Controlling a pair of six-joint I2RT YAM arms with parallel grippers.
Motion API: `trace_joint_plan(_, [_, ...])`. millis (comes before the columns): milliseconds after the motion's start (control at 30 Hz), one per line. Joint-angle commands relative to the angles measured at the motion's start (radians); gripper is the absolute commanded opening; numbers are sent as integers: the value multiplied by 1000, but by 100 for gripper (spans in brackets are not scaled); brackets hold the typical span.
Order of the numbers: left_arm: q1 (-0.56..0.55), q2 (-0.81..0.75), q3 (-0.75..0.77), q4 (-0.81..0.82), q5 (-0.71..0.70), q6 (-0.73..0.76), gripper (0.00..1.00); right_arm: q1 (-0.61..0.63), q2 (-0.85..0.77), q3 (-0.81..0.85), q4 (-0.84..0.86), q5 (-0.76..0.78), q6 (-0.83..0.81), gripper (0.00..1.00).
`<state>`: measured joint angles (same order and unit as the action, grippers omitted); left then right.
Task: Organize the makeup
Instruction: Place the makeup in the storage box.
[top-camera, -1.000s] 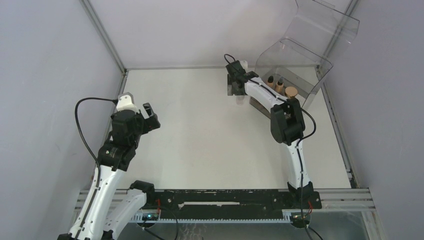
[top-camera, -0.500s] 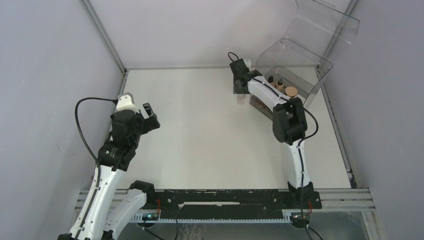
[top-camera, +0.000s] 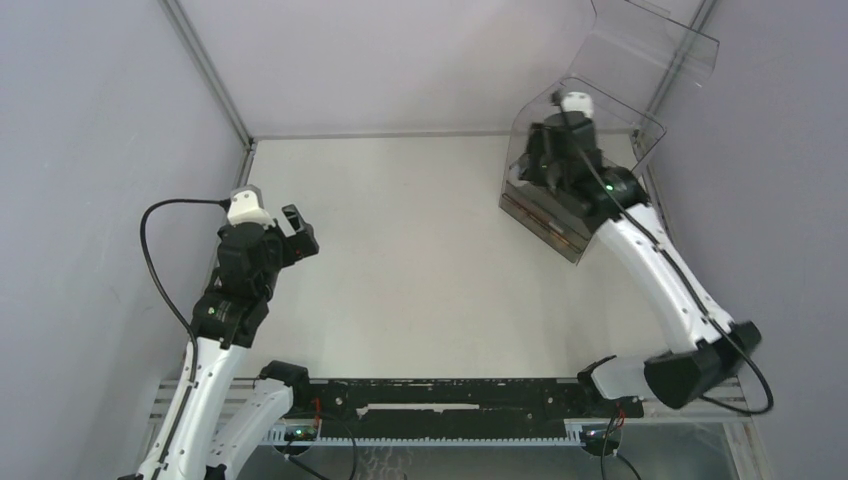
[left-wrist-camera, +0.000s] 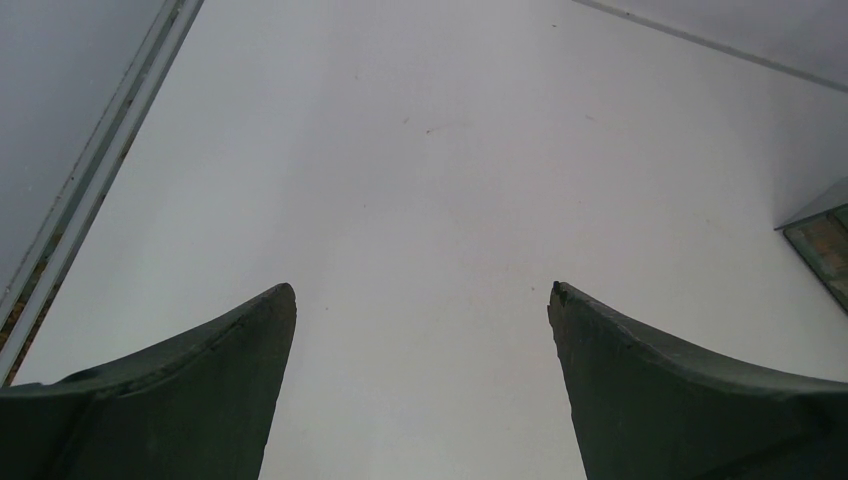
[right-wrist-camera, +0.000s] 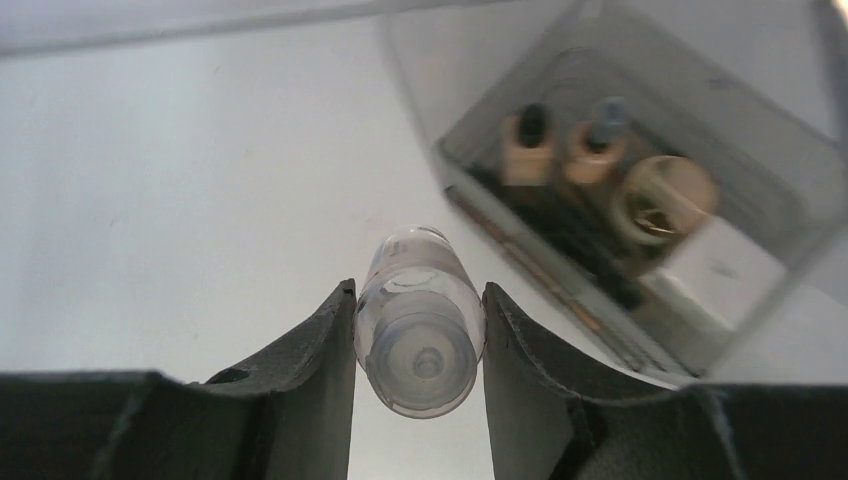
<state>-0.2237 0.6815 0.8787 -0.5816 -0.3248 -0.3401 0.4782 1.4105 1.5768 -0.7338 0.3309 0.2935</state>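
Item 1. My right pincer (right-wrist-camera: 418, 292): clamped on a small clear vial (right-wrist-camera: 418, 335). One finger presses each side. The vial's round end faces my wrist camera, and the rest points away beyond the fingertips, held off the desk (right-wrist-camera: 180, 180).

Item 2. Clear bin (right-wrist-camera: 470, 80): ahead of the right pincer and to its right, apart from the vial. From the top camera this pincer overlaps the bin's near wall. I cannot tell whether it touches.

Item 3. Contents of the bin, all ahead-right of the right pincer:
- two tan bottles (right-wrist-camera: 528, 145), upright and side by side, one dark-capped and one with a greyish cap
- round tan puff (right-wrist-camera: 660, 195), just right of the bottles
- white box (right-wrist-camera: 725, 265), nearer than the puff
- dark brushes (right-wrist-camera: 570, 225), a blurred bundle lying nearer than the bottles

Item 4. My left pincer (left-wrist-camera: 422, 290): fingers wide apart with nothing between them, raised over bare desk, well apart from the bin. A corner of the bin shows far to this pincer's right.
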Motion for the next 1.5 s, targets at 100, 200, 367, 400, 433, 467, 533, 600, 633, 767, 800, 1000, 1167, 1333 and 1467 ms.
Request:
trace_joint_plan(100, [7, 14, -9, 71, 29, 9, 100, -178, -110, -93, -39, 53, 48, 0])
trace_joint_plan(200, [9, 18, -11, 75, 28, 11, 100, -226, -104, -102, -22, 49, 38, 0])
trace_joint_plan(367, [8, 19, -21, 75, 23, 8, 100, -287, -18, -72, -42, 47, 27, 0])
trace_joint_plan(400, [7, 18, -21, 73, 22, 6, 100, -294, -7, -72, -38, 43, 27, 0])
trace_joint_plan(433, [8, 19, -22, 73, 21, 4, 100, -299, 1, -75, -27, 42, 27, 0])
trace_joint_plan(467, [7, 20, -21, 74, 21, 1, 100, -303, 4, -81, -15, 38, 28, 0])
trace_joint_plan(533, [8, 20, -20, 72, 22, -6, 100, -311, 11, -90, 8, 24, 31, 0])
trace_joint_plan(600, [9, 19, -23, 73, 25, -11, 100, -318, 22, -89, 19, 22, 34, 0])
trace_joint_plan(633, [9, 19, -26, 71, 24, -12, 100, -321, 25, -89, 26, 21, 35, 0])
trace_joint_plan(767, [8, 15, -38, 73, 27, -20, 100, -334, 57, -78, 45, 15, 31, 0])
trace_joint_plan(800, [8, 13, -39, 72, 29, -22, 100, -339, 71, -71, 44, 11, 29, 0])
trace_joint_plan(1000, [8, 6, -42, 70, 35, -29, 100, -351, 144, -54, 45, -6, 29, 0])
trace_joint_plan(1167, [8, 0, -45, 62, 30, -28, 100, -351, 196, -58, 57, -16, 33, 0])
trace_joint_plan(1333, [8, -6, -45, 56, 26, -25, 100, -351, 220, -39, 39, -17, 35, 26])
trace_joint_plan(1467, [7, -4, -45, 57, 23, -21, 100, -349, 209, -28, 34, -14, 31, 56])
